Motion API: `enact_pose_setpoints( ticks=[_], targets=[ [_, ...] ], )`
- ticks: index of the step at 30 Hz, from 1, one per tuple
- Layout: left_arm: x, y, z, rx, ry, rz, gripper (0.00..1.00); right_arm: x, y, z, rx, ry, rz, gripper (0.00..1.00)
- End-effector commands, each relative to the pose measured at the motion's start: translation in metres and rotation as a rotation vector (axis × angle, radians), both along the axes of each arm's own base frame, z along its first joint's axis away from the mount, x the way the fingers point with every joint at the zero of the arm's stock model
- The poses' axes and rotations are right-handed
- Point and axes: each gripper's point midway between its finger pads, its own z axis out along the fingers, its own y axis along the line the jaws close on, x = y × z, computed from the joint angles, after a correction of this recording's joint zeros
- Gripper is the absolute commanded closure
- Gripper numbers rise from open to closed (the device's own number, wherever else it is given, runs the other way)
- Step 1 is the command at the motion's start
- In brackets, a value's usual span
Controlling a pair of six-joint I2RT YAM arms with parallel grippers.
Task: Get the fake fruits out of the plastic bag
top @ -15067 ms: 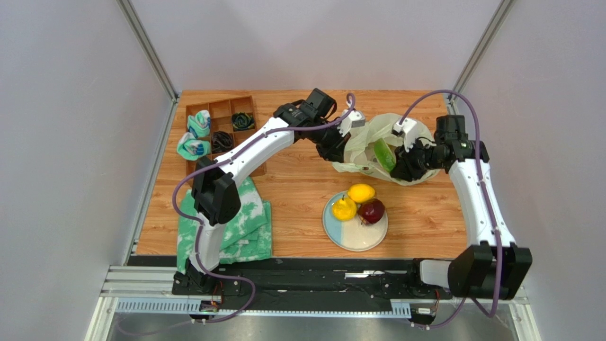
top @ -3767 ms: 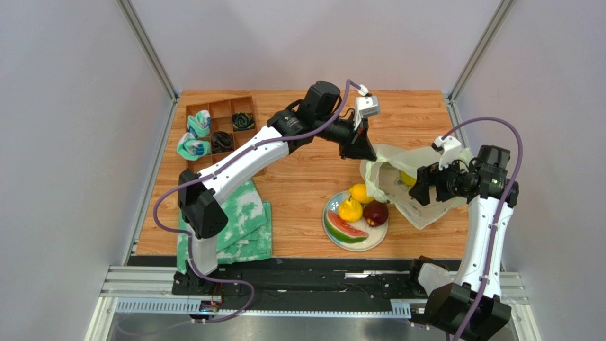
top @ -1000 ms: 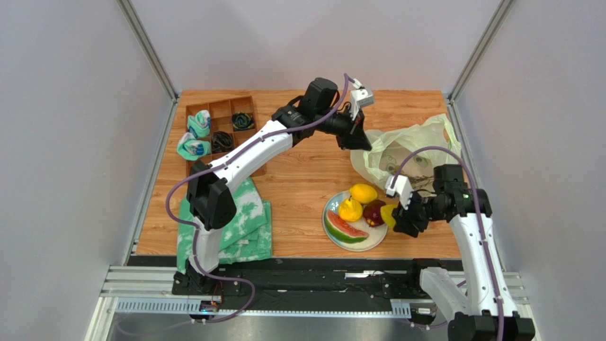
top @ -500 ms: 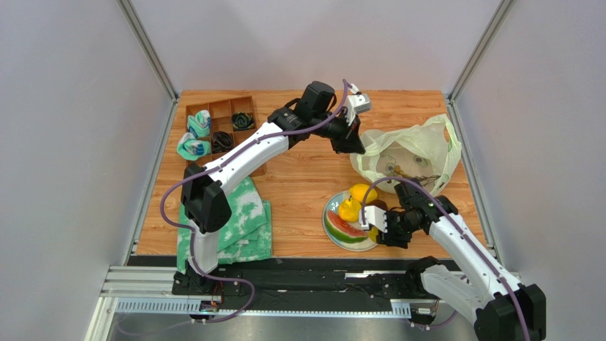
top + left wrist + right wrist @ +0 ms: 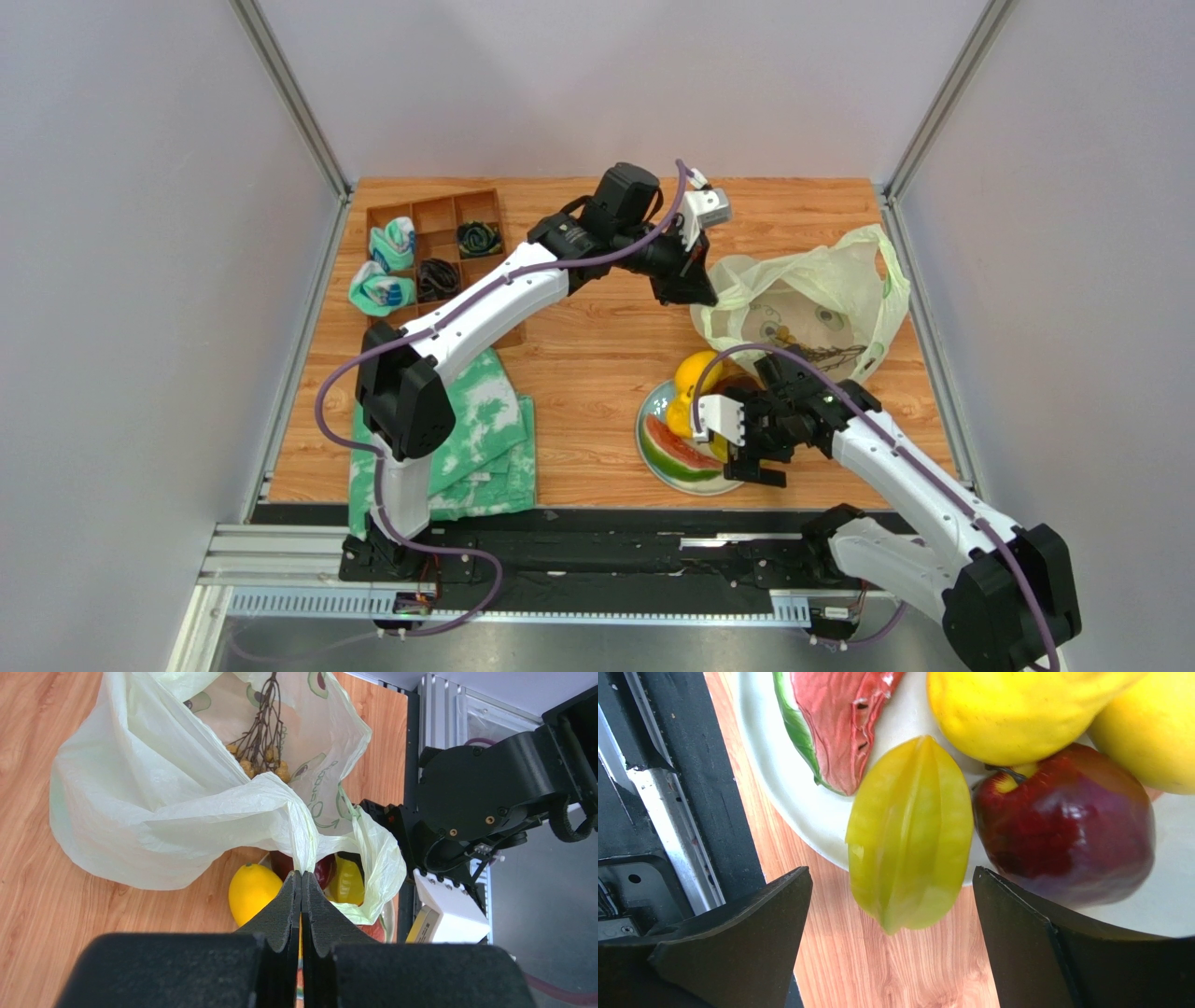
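Top cam first, and it looks nearly done. The plate [image 5: 654,462] near the front of the table holds a lemon [image 5: 697,371] and a watermelon slice [image 5: 671,451]. The right gripper [image 5: 751,445] hangs over the plate's right side and hides the rest. The plastic bag [image 5: 842,280] sits behind it toward the back right, one edge lifted by the left gripper [image 5: 701,287]. The left wrist cam gives the detail the overhead can't: those jaws are pressed flat together on a pinch of the bag's rim. Down inside lies the bunch of brown balls [image 5: 263,738] on its twigs (the one fruit left to fetch, I'd say). The right wrist cam fills in the plate, with a pear [image 5: 1011,707], an apple [image 5: 1064,836] and the yellow-green fruit [image 5: 910,833]. That last one rests half on the plate's rim and half over the table. It lies between the right fingers, which are spread wide with a gap on either side and grip nothing. So five out and one to go, as far as I can judge. No view shows whether anything else hides under the bag's folds.
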Motion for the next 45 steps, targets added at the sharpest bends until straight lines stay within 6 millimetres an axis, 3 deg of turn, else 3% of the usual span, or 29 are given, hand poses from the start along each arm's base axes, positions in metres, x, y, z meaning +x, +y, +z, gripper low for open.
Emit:
enact_pose_setpoints(
  ticks=[1,6,10,13,15,17,18,19,20,21,23,24,27,29,32,34,36,37,40,41,43,44,45],
  targets=[
    [-0.010,0.006,0.036,-0.060,-0.064,-0.024,1.00,0.002,-0.005,0.029,0.000,-0.056,-0.032,0.10],
    [-0.008,0.003,0.036,-0.064,-0.058,-0.029,1.00,-0.018,-0.030,0.057,-0.066,-0.082,-0.048,0.14],
    [-0.005,0.002,0.034,-0.062,-0.052,-0.025,1.00,-0.006,-0.031,0.107,0.031,-0.263,-0.111,0.15],
    [-0.003,0.000,0.035,-0.067,-0.041,-0.024,1.00,0.022,-0.026,0.149,0.158,-0.407,-0.259,0.12],
    [-0.003,0.000,0.037,-0.073,-0.033,-0.026,1.00,0.043,-0.022,0.177,0.264,-0.455,-0.381,0.17],
    [-0.004,0.001,0.039,-0.077,-0.027,-0.029,1.00,0.068,-0.029,0.186,0.308,-0.434,-0.510,0.21],
    [-0.006,0.002,0.039,-0.077,-0.021,-0.034,1.00,0.082,-0.026,0.206,0.379,-0.455,-0.534,0.25],
    [-0.008,0.004,0.039,-0.074,-0.018,-0.034,1.00,0.093,-0.028,0.208,0.428,-0.407,-0.628,0.27],
    [-0.011,0.005,0.040,-0.075,-0.011,-0.038,1.00,0.108,-0.044,0.209,0.444,-0.393,-0.726,0.27],
    [-0.013,0.007,0.041,-0.077,-0.005,-0.041,1.00,0.128,-0.046,0.197,0.449,-0.317,-0.777,0.31],
    [-0.018,0.012,0.040,-0.076,0.002,-0.047,1.00,0.149,-0.052,0.199,0.459,-0.283,-0.851,0.35],
    [-0.020,0.013,0.035,-0.068,0.013,-0.049,1.00,0.162,-0.050,0.183,0.442,-0.230,-0.859,0.40],
    [-0.026,0.017,0.029,-0.056,0.055,-0.046,1.00,0.180,-0.044,0.165,0.468,-0.214,-0.855,0.47],
    [-0.027,0.017,0.023,-0.047,0.072,-0.047,1.00,0.182,-0.040,0.135,0.448,-0.162,-0.858,0.49],
    [-0.025,0.016,0.015,-0.034,0.092,-0.040,1.00,0.192,-0.033,0.111,0.436,-0.110,-0.865,0.50],
    [-0.025,0.014,0.015,-0.037,0.102,-0.042,1.00,0.204,-0.030,0.093,0.444,-0.046,-0.929,0.49],
    [-0.025,0.014,0.019,-0.047,0.112,-0.050,1.00,0.218,-0.029,0.092,0.460,-0.007,-0.996,0.42],
    [-0.025,0.013,0.019,-0.050,0.125,-0.049,1.00,0.225,-0.029,0.078,0.443,0.041,-1.032,0.39],
    [-0.030,0.009,0.022,-0.061,0.166,-0.086,1.00,0.251,-0.031,0.077,0.459,0.054,-1.125,0.30],
    [-0.030,0.007,0.024,-0.066,0.175,-0.093,1.00,0.260,-0.037,0.063,0.442,0.069,-1.172,0.27],
    [-0.026,-0.003,0.032,-0.084,0.192,-0.125,1.00,0.282,-0.046,0.065,0.486,0.091,-1.280,0.26],
    [-0.024,-0.007,0.038,-0.094,0.193,-0.135,1.00,0.293,-0.067,0.051,0.481,0.112,-1.376,0.25],
    [-0.018,-0.014,0.053,-0.122,0.171,-0.150,1.00,0.305,-0.079,0.058,0.501,0.086,-1.410,0.25]
  ],
)
